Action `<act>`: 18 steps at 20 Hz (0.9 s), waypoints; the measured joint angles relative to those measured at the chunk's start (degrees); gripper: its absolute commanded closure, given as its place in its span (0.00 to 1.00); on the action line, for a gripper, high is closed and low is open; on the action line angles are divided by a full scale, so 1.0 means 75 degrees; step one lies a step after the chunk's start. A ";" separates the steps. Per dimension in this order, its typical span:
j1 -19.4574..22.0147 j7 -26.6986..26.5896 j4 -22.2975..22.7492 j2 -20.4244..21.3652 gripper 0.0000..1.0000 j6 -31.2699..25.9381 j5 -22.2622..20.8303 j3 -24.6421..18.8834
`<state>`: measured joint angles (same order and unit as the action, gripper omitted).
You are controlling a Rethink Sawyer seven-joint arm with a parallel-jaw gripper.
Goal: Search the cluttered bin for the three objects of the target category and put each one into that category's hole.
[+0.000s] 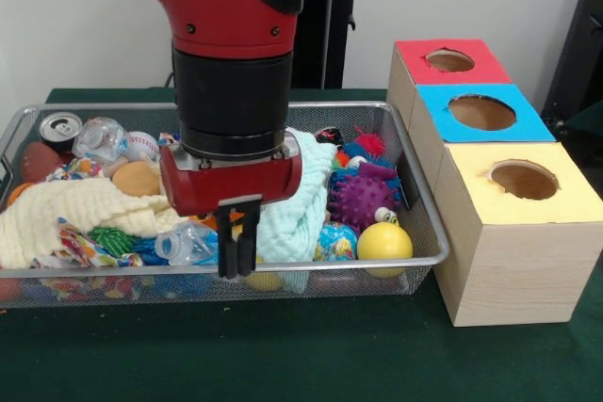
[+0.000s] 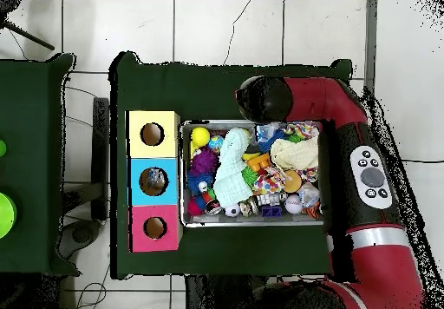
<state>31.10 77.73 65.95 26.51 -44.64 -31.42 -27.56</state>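
Wire mesh forms the bin (image 1: pixel 429 233), which fills the left and centre of the front view and is packed with clutter. Its contents are seen to include a cream waffle-weave cloth (image 1: pixel 66 214) at the lower left, a pale mint towel (image 1: pixel 306 200) draped through the middle, a purple spiky ball (image 1: pixel 363 200) to the right of centre, a smooth yellow ball (image 1: pixel 384 242) at the bin's lower right corner, a drink can (image 1: pixel 60 127) at the upper left corner, a baseball (image 1: pixel 141 145) near it, and a crumpled clear plastic bottle (image 1: pixel 188 244) along the lower edge.

3 boxes are set in a row just right of the bin, each with 1 round hole in its top: the red box (image 1: pixel 450 61) at the upper right, the blue box (image 1: pixel 482 112) below it, and the yellow box (image 1: pixel 524 181) lowest.

The gripper (image 1: pixel 239 256) is held low over the bin's lower-middle part, its dark fingers (image 1: pixel 226 249) pointed down and drawn narrow, close together; whether anything is pinched between them cannot be told. In the overhead view the gripper is hidden under the arm (image 2: pixel 364 171).
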 measured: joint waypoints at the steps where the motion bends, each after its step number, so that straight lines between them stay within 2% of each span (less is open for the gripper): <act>1: 0.0009 0.0000 0.0004 0.0008 1.00 0.0000 -0.0001 0.0000; 18: 0.0039 0.0000 0.0516 0.0847 1.00 -0.0002 -0.0020 0.0004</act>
<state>31.40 77.73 69.82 32.87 -44.65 -31.58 -27.53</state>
